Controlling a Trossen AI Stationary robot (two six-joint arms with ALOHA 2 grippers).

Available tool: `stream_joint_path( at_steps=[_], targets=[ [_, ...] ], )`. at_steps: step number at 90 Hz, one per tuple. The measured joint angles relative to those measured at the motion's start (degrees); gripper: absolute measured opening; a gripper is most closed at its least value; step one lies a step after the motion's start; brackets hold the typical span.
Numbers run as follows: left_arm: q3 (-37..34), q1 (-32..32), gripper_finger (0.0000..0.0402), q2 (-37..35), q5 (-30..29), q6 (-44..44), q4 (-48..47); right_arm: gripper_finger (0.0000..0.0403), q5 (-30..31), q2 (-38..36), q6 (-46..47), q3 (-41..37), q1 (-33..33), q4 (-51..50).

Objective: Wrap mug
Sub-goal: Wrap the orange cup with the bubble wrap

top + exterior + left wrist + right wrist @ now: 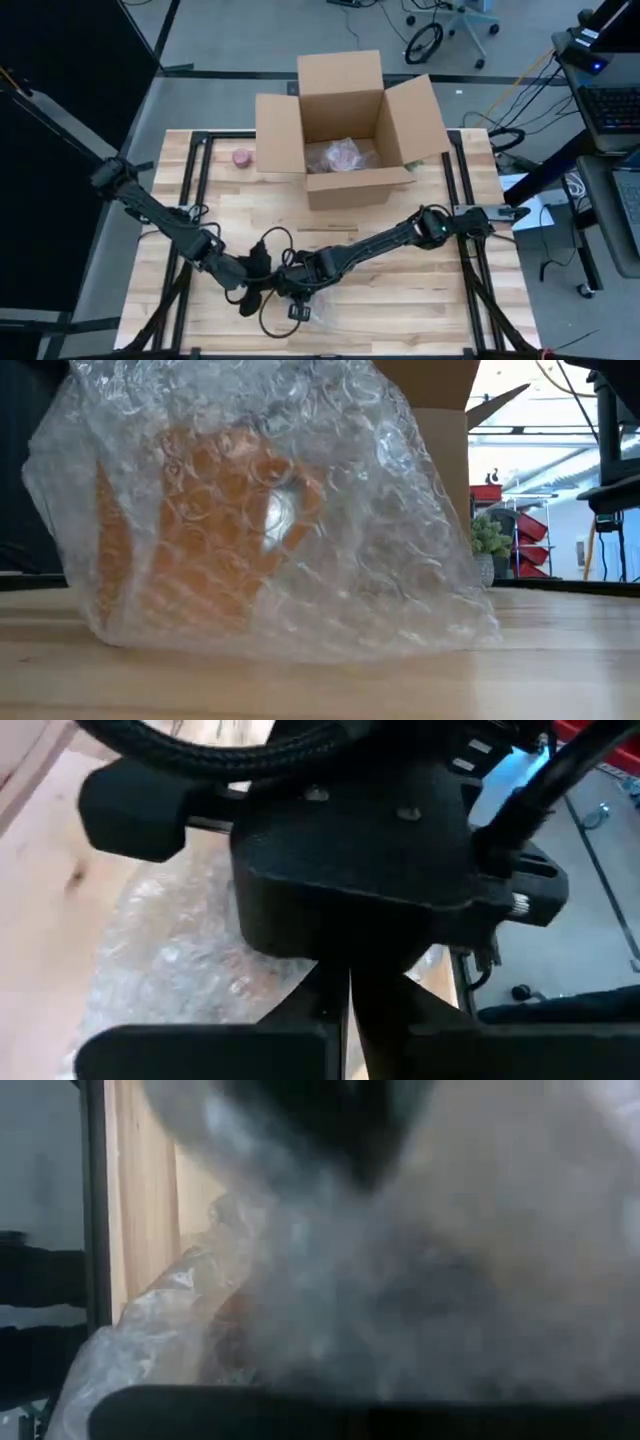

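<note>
cardboard box (345, 125) stands open at the table's (420, 300) far edge, flaps spread, with a bubble-wrapped pinkish bundle (340, 156) lying inside. both grippers meet over the near edge: the left gripper (262, 283) and right gripper (297, 290) crowd together on the bubble wrap (300, 510); how far either is open i cannot tell. the orange mug (190, 525) sits on the table inside the wrap, seemingly upright with its handle (290, 500) toward the low camera's right. a small pink object (241, 157) rests left of the box
</note>
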Motion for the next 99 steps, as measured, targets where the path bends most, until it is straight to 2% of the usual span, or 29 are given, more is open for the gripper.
stream_joint_path(
  at_steps=[24,48,84,99],
  targets=[
    [0.03,0.73,0.0000,6.90,2.73,3.53,4.88,0.0000,1.09,0.07,-1.52,-0.04,0.10,2.37],
    [0.37,1.37,0.0000,11.48,3.56,6.10,4.86,0.0000,1.42,0.30,-4.35,2.70,0.52,0.02],
    [0.33,1.75,0.0000,12.14,3.37,6.95,5.46,0.0000,0.60,-5.27,-3.01,2.35,0.42,-8.25],
    [0.24,2.30,0.0000,12.14,3.63,6.92,5.49,0.0000,0.77,-5.31,-1.42,2.45,0.58,-9.18]
  ],
)
